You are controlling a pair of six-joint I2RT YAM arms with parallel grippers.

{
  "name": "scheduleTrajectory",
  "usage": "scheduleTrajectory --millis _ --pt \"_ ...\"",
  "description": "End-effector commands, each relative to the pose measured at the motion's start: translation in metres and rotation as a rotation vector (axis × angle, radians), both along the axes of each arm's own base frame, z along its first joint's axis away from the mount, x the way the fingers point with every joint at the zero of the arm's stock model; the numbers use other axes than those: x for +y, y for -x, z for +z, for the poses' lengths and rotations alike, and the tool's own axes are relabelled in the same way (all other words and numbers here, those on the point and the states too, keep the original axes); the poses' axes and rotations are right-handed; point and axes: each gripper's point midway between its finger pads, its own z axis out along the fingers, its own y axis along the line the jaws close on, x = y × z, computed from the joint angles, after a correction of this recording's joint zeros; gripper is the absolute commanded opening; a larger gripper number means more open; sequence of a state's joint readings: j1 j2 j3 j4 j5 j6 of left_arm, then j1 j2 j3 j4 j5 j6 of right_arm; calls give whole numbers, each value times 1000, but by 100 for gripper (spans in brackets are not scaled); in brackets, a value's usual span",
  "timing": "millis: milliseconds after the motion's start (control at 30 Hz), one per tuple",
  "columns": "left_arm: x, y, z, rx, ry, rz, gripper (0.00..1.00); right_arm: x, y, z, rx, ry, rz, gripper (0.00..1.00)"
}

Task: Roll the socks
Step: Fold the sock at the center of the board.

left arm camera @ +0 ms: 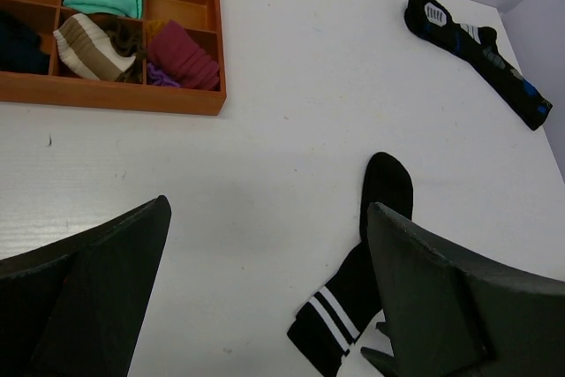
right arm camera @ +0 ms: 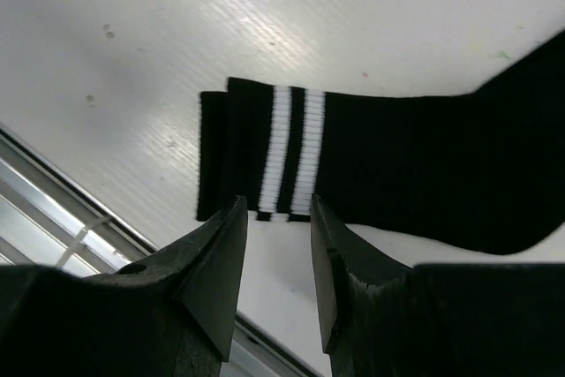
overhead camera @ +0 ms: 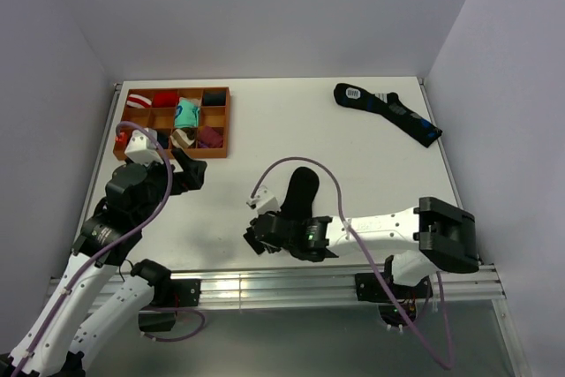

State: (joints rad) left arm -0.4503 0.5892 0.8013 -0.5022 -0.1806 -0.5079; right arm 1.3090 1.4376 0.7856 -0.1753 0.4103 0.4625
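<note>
Near the lower centre of the overhead view, the right gripper [right arm camera: 278,205] hung over the striped cuff of the black sock [right arm camera: 397,165], jaws a narrow gap apart, nothing visibly clamped. The cuff edge lay at their tips, probably so rolling could start there. The sock lay flat, toe toward mid-frame. At lower left, the left gripper [left arm camera: 269,209] stood spread wide and empty, clear of the work, near the tray [left arm camera: 106,99] of rolled bundles [left arm camera: 88,46].

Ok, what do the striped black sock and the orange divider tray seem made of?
The black sock looks like soft matte knit fabric: fine ribbing, two white stripes knitted into the cuff. The tray is rigid, matte orange-brown, with thin straight dividers; probably plastic, possibly painted wood.
</note>
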Motion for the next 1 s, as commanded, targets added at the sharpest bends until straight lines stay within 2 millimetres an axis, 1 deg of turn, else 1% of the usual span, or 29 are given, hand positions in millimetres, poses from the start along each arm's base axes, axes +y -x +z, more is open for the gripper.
scheduleTrajectory --millis 0,67,167,200,233,367,500,633,733,767,967 --pt "0 -1 10 -26 -11 -11 99 31 -5 26 -80 -74 -13 42" --pt "0 -1 9 -23 -11 -9 100 40 -2 21 -81 -58 2 42" --pt "0 -1 8 -22 -13 -10 100 48 2 13 -85 -21 18 47" --pt "0 -1 8 -22 -13 -11 100 49 3 10 -84 -10 23 51" --pt "0 -2 9 -22 -11 -9 99 52 5 8 -86 -3 25 52" --pt "-1 -2 7 -15 -15 -14 100 50 5 1 -91 27 14 53" --pt "-2 -2 7 -14 -14 -17 100 49 7 -9 -77 48 27 59" --pt "-2 -3 5 -9 -17 -17 99 51 9 -14 -69 54 37 59" --pt "-2 -3 4 -6 -18 -19 100 51 11 -18 -67 66 39 57" --pt "-3 -3 3 -3 -19 -19 100 51 11 -20 -66 70 36 55" --pt "-3 -3 4 -4 -18 -22 99 51 14 -27 -60 81 43 54"
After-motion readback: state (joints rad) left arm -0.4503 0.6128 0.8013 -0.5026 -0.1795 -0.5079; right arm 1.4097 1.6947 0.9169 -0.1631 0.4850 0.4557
